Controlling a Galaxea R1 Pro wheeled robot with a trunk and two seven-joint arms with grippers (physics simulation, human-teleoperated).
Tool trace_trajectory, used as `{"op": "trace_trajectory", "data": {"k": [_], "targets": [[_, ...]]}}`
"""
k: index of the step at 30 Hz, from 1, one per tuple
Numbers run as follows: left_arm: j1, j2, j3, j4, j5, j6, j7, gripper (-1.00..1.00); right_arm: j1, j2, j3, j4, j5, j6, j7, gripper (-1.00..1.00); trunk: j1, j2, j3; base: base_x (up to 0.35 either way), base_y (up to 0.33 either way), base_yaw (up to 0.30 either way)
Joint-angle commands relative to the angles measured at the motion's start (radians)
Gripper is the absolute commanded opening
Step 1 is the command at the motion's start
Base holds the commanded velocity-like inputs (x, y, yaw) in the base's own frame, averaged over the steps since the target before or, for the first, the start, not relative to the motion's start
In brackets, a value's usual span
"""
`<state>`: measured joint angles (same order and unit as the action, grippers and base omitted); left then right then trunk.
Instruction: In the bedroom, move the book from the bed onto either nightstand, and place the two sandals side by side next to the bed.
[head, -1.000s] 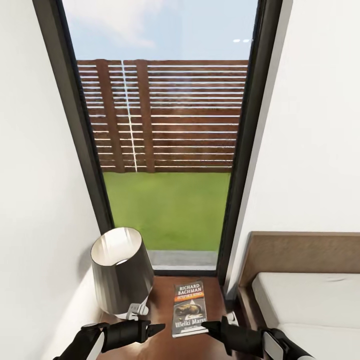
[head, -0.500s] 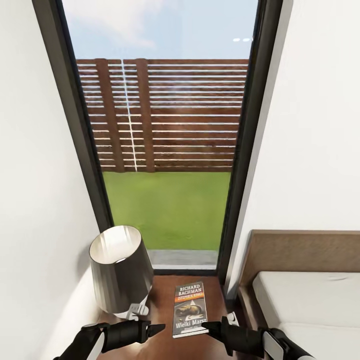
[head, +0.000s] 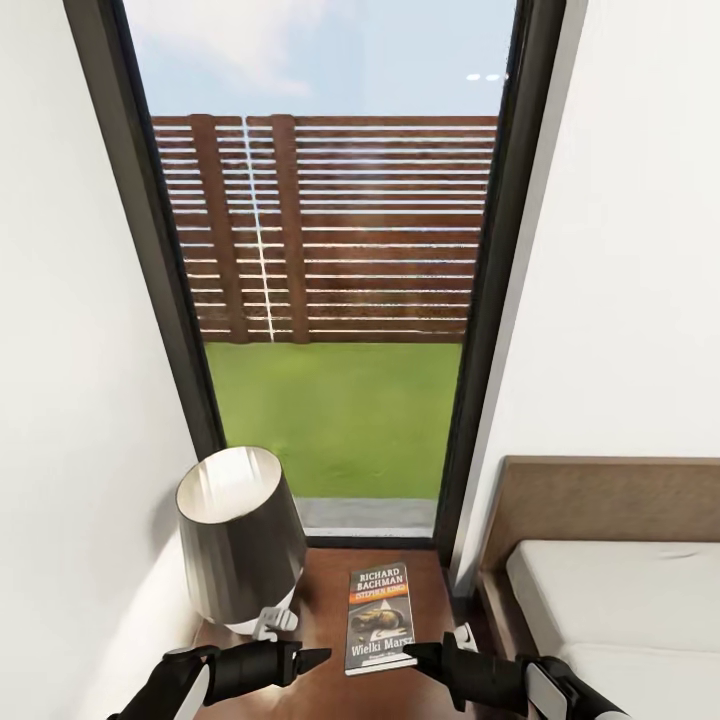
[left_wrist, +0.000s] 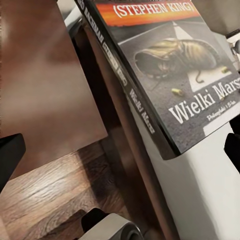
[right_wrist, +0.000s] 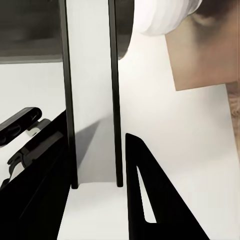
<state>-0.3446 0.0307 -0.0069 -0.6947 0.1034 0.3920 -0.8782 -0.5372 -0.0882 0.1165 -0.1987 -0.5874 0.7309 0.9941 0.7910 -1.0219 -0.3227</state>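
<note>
The book (head: 380, 615), dark with white "RICHARD BACHMAN" lettering and an orange strip, is held in the air by my right gripper, near the glossy dark-brown nightstand (head: 322, 598) below the window. In the left wrist view the book (left_wrist: 165, 75) hangs clear of the nightstand (left_wrist: 45, 90) edge. My left gripper (head: 318, 657) hovers just left of the book, its fingers (left_wrist: 10, 155) spread wide with nothing between them. My right gripper (head: 412, 653) holds the book by its near right corner, one finger (right_wrist: 140, 200) dark against the white wall. The bed (head: 620, 600) lies to the right. The two sandals are out of view.
A lamp with a dark shade (head: 240, 540) takes up the nightstand's left half, close to my left gripper. White walls close in on both sides of the tall dark-framed window (head: 330, 300). The brown headboard (head: 600, 500) stands right of the nightstand.
The head view has shifted very slightly. The book and both grippers hold their places.
</note>
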Motion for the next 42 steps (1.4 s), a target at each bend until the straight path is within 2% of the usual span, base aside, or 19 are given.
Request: {"op": "trace_trajectory", "data": {"k": [1,42], "targets": [[-0.001,0.000,-0.001,0.000,0.009,0.010,-0.001,1.00,-0.001,-0.001,0.008,0.000,-0.011,0.005,0.001,-1.00,0.004,-0.008,-0.004,0.000,0.000,0.000],[-0.001,-0.001,-0.002,0.003,0.009,0.010,0.004,1.00,-0.001,-0.001,0.008,-0.013,-0.011,-0.005,-0.001,-1.00,0.161,-0.295,-0.133,0.000,0.000,0.000]]}}
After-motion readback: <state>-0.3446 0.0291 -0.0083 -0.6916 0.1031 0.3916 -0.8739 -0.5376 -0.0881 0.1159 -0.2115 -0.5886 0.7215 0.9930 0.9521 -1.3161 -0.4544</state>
